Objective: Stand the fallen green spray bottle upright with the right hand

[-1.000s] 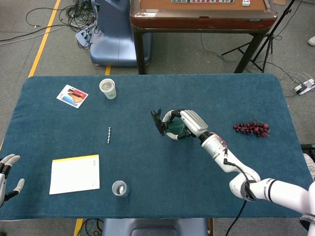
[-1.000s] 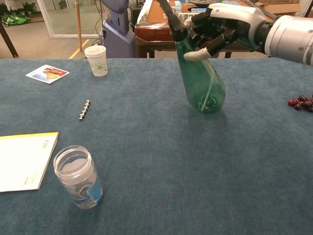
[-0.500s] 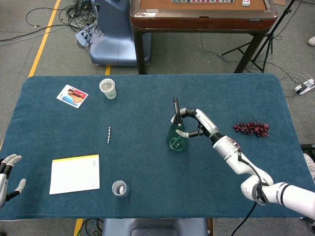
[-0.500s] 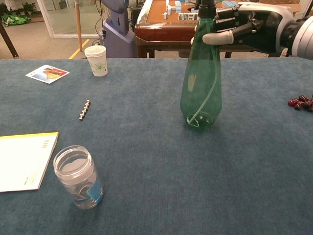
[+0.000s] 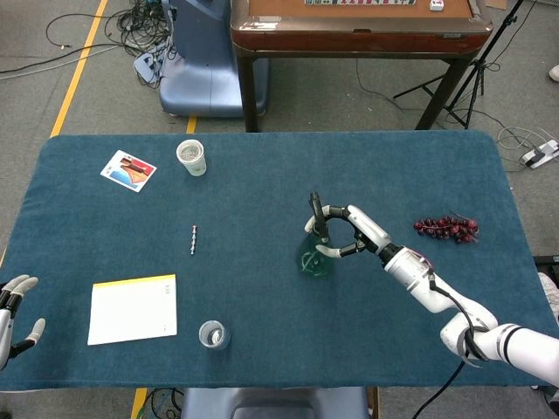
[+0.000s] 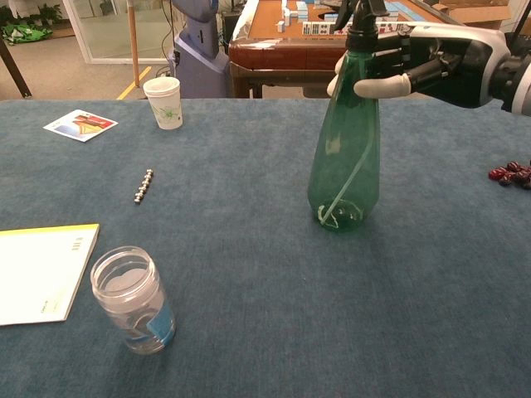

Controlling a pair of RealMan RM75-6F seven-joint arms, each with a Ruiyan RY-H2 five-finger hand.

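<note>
The green spray bottle (image 5: 313,257) (image 6: 344,166) stands upright on the blue table (image 5: 262,349), a little right of centre, its black spray head on top. My right hand (image 5: 354,231) (image 6: 423,62) reaches in from the right and grips the bottle at its neck, fingers curled round behind and thumb across the front. At the table's near-left corner my left hand (image 5: 13,310) rests with its fingers apart, holding nothing.
A paper cup (image 5: 191,157) and a picture card (image 5: 128,169) sit at the far left. A short bead chain (image 5: 194,238), a yellow-edged notepad (image 5: 133,308) and a clear jar (image 5: 212,334) lie nearer. Dark grapes (image 5: 447,228) lie to the right.
The right hand has swung the bottle from a steep tilt to upright and shifted it slightly toward the near side. The left hand has stayed put.
</note>
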